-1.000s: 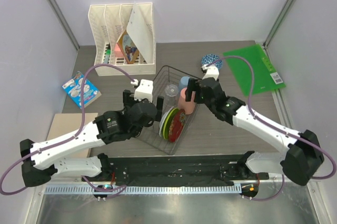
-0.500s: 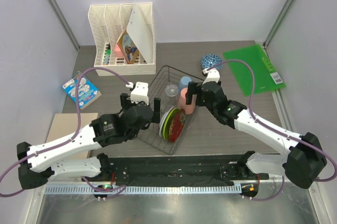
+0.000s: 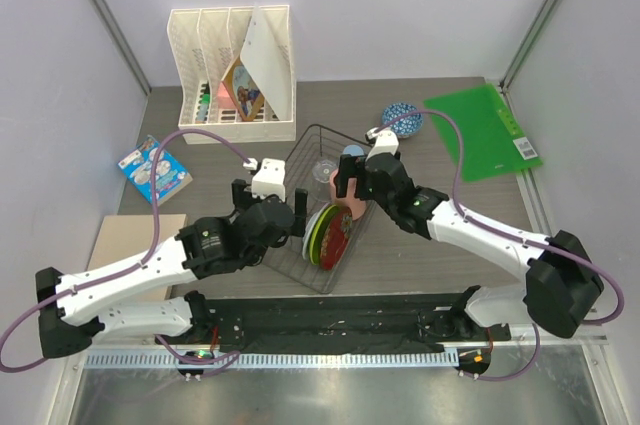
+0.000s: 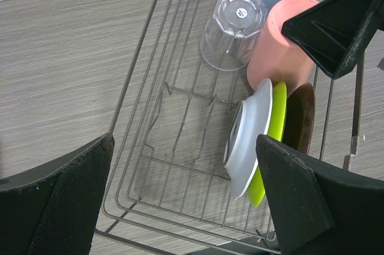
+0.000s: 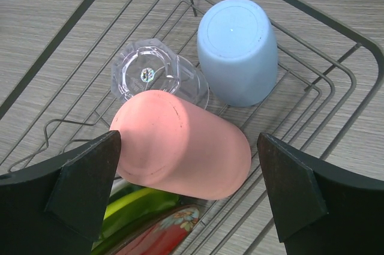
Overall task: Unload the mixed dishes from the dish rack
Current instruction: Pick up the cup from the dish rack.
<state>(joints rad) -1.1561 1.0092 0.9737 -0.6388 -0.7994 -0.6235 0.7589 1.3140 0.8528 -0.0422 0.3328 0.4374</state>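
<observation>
The black wire dish rack (image 3: 303,145) holds a tilted upturned pink cup (image 5: 180,144), an upturned clear tumbler (image 5: 150,72) and an upturned pale blue cup (image 5: 237,51). White (image 4: 249,141), green-rimmed (image 4: 271,141) and red patterned (image 5: 162,237) plates stand on edge beside them. My right gripper (image 5: 189,198) is open just above the pink cup, one finger on each side, touching it and tipping it to the left. My left gripper (image 4: 186,207) hangs open over the rack's near left part, apart from the white plate. A blue patterned bowl (image 3: 402,112) sits on the table behind the rack.
A white slotted file organizer (image 3: 235,70) stands at the back left. A green folder (image 3: 485,130) lies at the back right. A small blue packet (image 3: 155,170) and a tan board (image 3: 130,235) lie at the left.
My right gripper has opened wider and moved left over the pink cup. My left arm has barely moved.
</observation>
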